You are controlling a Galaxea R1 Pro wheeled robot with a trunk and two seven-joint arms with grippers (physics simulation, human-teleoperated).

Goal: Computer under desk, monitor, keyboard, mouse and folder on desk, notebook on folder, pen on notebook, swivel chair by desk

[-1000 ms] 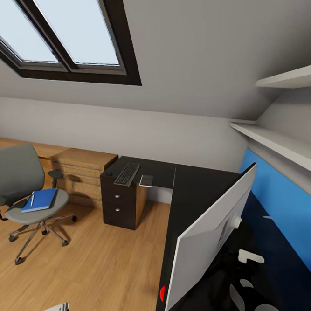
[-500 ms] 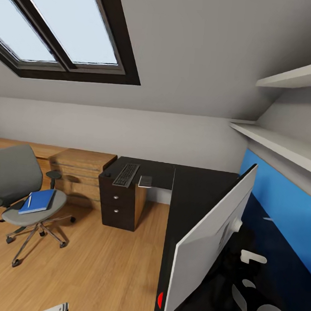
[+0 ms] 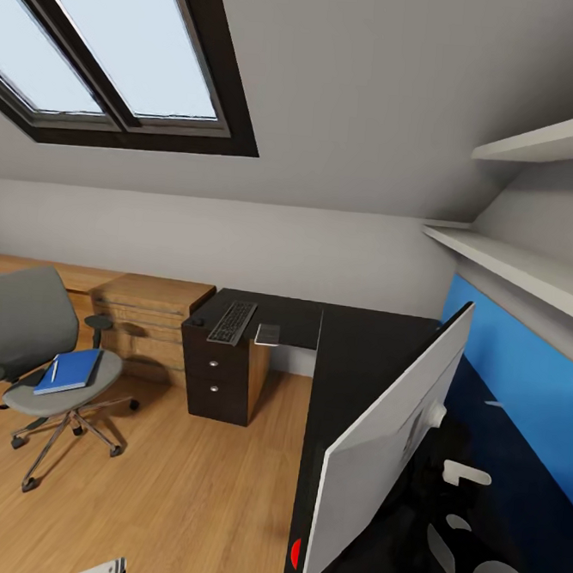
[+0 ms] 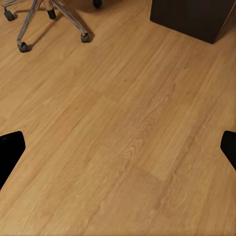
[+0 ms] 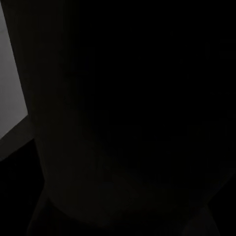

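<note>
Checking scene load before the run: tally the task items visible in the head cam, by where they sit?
On desk: 4 – monitor, keyboard, mouse, notebook
On swivel chair: 2 – folder, pen
Total: 6

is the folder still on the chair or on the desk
On the chair: the blue folder lies flat on the chair seat, away from the desk.

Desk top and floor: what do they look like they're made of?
The desk top looks like glossy black lacquer or laminate: it mirrors the monitor and the blue back panel. The floor looks like light wood planks, satin finish, with grain lines and board seams; it could be laminate.
</note>
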